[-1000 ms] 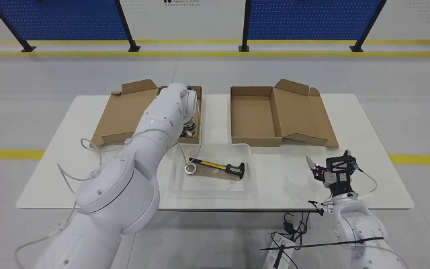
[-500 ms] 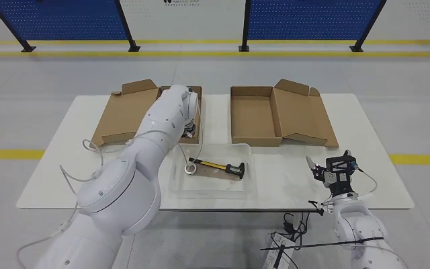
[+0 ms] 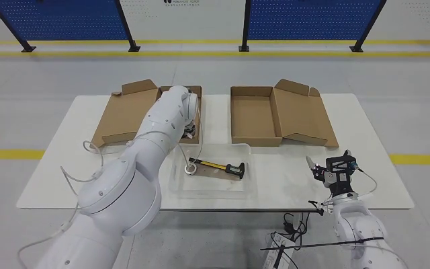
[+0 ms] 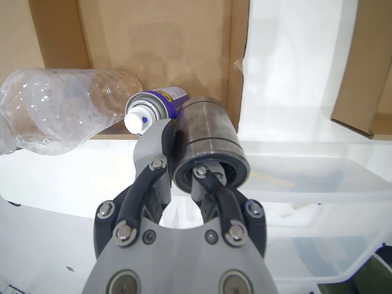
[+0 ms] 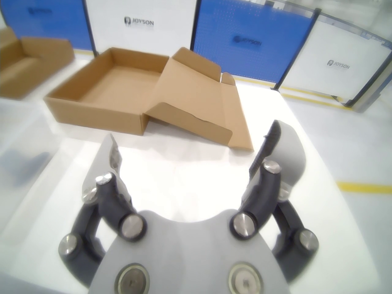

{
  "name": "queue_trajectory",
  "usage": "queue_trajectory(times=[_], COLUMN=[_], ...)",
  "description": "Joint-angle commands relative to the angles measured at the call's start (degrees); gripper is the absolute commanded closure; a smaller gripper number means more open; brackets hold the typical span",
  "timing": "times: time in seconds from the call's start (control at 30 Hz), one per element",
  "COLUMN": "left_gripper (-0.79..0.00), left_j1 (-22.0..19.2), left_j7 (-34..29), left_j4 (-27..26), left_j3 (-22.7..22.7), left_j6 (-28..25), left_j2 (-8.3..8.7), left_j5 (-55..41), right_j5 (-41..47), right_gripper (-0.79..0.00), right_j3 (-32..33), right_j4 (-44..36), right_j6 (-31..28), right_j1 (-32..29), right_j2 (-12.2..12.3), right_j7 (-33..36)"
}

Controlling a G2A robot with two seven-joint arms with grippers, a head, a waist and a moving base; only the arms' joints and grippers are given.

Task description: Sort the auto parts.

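A: While the left tool (image 4: 182,152) clamps the grey steel cylindrical bearing (image 4: 211,130), why hold it above the left-hand brown cardboard box (image 4: 153,16)?
B: Probably to drop it inside, beside the blue spray can (image 4: 154,103); the right tool (image 5: 193,151) gapes empty, well apart from that box

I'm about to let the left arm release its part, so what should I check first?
1. Grip: left gripper shut on metal cylinder, one finger inside the bore: ok.
2. Metal cylinder over the left box floor, past its wall: cannot tell.
3. Gap to the spray can and plastic bottle nearby: cannot tell.
4. The right gripper open, away from the left box: ok.
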Motion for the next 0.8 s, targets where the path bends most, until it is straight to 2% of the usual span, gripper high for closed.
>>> queue_trajectory(times=[0.0, 0.67, 0.73, 0.77], left_gripper=[0.0, 0.0, -0.095, -0.08], left_j1=[-0.08, 0.86, 0.91, 0.92], left_j7=[0.39, 1.61, 1.48, 1.36], left_j4=[0.01, 0.21, 0.17, 0.13], left_j3=[-0.3, -1.44, -1.55, -1.58], left_j6=[0.31, 1.62, 1.67, 1.66], left_j2=[0.02, 0.2, 0.21, 0.21], left_j5=[-0.2, 1.13, 1.25, 1.34], right_j5=[0.0, 0.0, 0.0, 0.0], right_gripper=[-0.785, -0.785, -0.785, -0.785], right_j3=[0.0, 0.0, 0.0, 0.0], right_j4=[0.0, 0.0, 0.0, 0.0], right_j6=[0.0, 0.0, 0.0, 0.0], right_j1=[0.0, 0.0, 0.0, 0.0], right_j2=[0.0, 0.0, 0.0, 0.0], right_j7=[0.0, 0.0, 0.0, 0.0])
